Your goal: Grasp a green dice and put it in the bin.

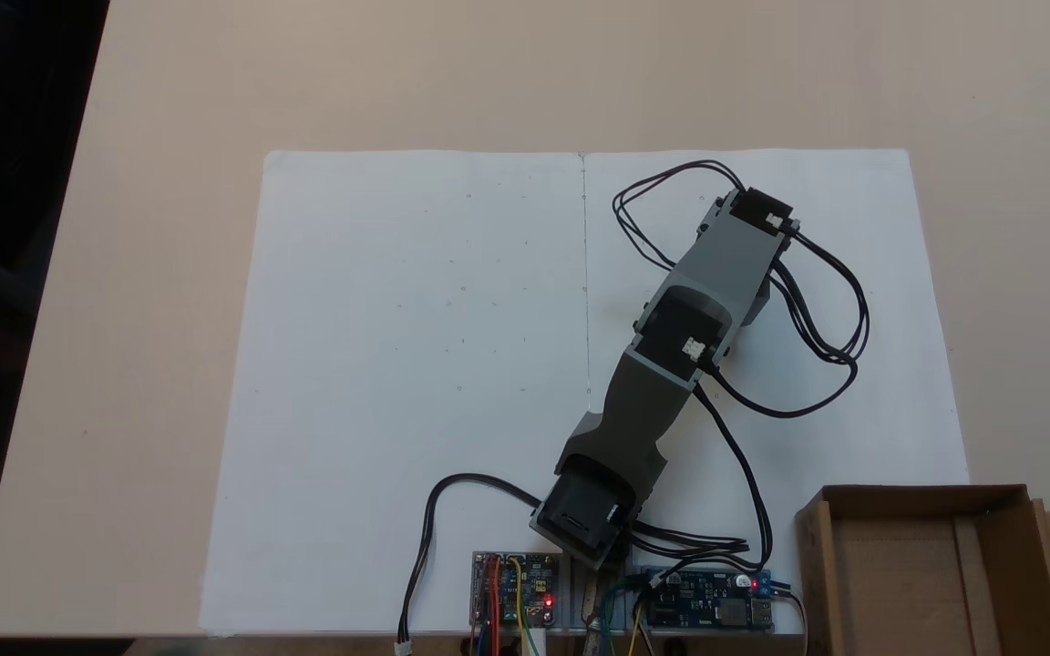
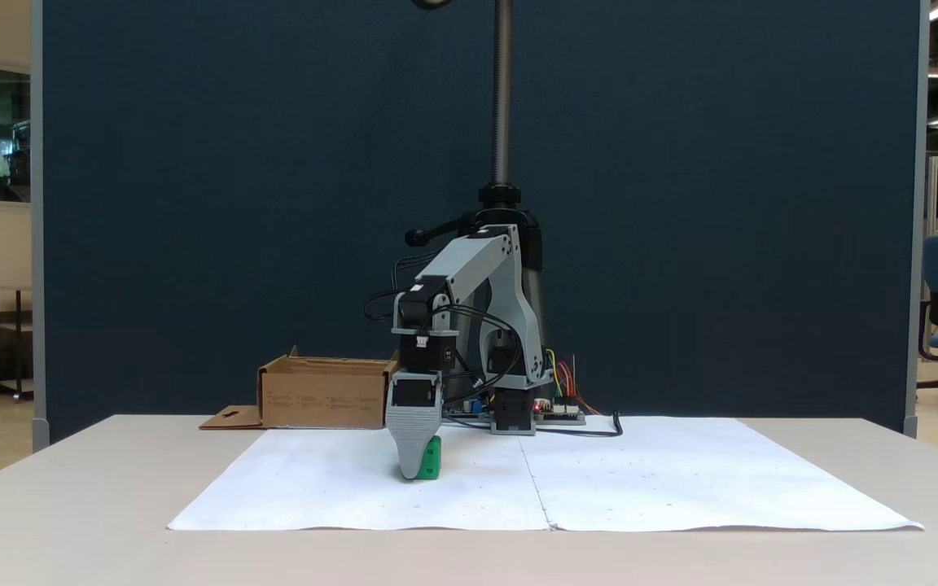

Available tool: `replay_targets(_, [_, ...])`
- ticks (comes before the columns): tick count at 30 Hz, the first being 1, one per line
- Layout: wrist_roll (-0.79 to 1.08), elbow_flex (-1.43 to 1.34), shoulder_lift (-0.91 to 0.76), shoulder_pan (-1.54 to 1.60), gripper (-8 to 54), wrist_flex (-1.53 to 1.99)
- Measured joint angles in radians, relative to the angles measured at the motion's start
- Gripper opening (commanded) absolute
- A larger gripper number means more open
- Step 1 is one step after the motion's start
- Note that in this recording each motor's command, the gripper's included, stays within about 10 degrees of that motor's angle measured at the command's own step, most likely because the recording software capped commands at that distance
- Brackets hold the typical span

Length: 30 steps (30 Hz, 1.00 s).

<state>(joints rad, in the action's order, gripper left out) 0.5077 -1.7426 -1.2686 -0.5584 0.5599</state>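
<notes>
Fingers (image 2: 414, 468) down beside green dice (image 2: 431, 460) on paper (image 2: 681, 480); their spread untellable.

Green dice (image 2: 431, 459), brown bin (image 2: 324, 396)

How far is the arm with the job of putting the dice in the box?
The approach looks done: the gripper is down on the paper against the green dice. Whether it grips yet cannot be told. Lifting and carrying to the cardboard box remain.
</notes>
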Motion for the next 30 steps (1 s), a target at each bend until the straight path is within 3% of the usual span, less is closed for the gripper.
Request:
replay_targets(20, [0.0,0.003,0.012,0.046,29.1,0.0])
replay_targets(23, [0.0,-0.003,0.011,0.046,23.0,0.0])
replay_targets(30, [0.0,-0.017,0.009,0.048,22.4,-0.002])
